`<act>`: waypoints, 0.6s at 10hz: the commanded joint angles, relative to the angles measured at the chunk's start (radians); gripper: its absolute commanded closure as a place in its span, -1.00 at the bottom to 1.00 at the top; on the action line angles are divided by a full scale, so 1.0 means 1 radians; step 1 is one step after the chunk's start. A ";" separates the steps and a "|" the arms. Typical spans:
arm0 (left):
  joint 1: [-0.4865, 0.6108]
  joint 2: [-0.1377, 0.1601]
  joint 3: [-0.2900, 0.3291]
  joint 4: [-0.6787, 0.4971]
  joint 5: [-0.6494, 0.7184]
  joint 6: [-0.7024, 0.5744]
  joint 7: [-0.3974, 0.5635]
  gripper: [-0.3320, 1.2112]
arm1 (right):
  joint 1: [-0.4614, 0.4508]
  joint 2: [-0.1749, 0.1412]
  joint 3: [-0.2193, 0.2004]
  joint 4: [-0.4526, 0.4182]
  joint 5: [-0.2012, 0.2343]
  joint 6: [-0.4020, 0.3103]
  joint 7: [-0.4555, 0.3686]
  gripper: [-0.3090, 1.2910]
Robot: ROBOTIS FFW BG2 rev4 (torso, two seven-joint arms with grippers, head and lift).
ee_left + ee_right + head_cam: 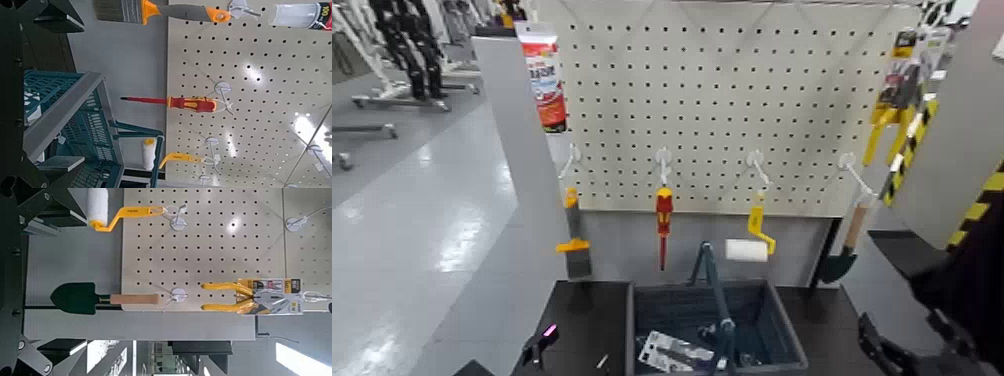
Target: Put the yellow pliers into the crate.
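Black, angular fingers of the right gripper (69,294) stand spread with nothing between them, low at the right of the head view; the left gripper (78,92), low at the left, is likewise spread and empty. Between the two arms, on a matte black table (589,312), sits the crate (784,325), a rectangular blue-grey plastic basket with slotted mesh walls; its bar handle (710,275) rises across the opening and partly screens the interior, where a packaged item on a white card (662,350) lies. Behind it hang, from left to right, a flat paintbrush (575,240) with orange and grey handle, a red-and-yellow screwdriver (664,215), a paint roller (747,250) with fuzzy white sleeve and bent yellow frame, and a trowel (847,245) with smooth wooden grip and dark green, pointed blade. The yellow pliers (250,296), with long curved handles and grey jaws, hang handles downward on their card, high at the right, outside the crate; the trowel hangs lower and nearer the crate. A red-and-white tube (542,80) hangs high at the left. Pale, evenly perforated pegboard (712,90) forms the backing; beyond it extends a glossy grey floor (422,230).
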State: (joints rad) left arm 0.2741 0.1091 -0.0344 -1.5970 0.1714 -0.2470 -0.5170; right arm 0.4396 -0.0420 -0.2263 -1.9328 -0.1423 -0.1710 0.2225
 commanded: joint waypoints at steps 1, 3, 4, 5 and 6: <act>-0.007 0.001 -0.002 0.005 0.000 0.000 -0.002 -0.41 | -0.061 -0.021 -0.067 -0.029 -0.002 0.048 0.034 -0.35; -0.012 0.001 -0.004 0.009 0.000 0.000 -0.003 -0.40 | -0.114 -0.052 -0.103 -0.049 -0.014 0.128 0.086 -0.35; -0.016 0.001 -0.005 0.011 0.002 0.000 -0.003 -0.41 | -0.157 -0.061 -0.136 -0.049 -0.020 0.171 0.140 -0.35; -0.019 0.003 -0.007 0.014 0.002 0.000 -0.003 -0.40 | -0.197 -0.064 -0.162 -0.048 -0.022 0.191 0.161 -0.35; -0.023 0.006 -0.010 0.015 0.005 0.000 -0.003 -0.40 | -0.237 -0.078 -0.182 -0.040 -0.043 0.215 0.167 -0.35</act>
State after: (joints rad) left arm 0.2536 0.1131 -0.0426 -1.5825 0.1749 -0.2470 -0.5200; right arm 0.2283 -0.1121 -0.3949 -1.9775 -0.1754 0.0312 0.3920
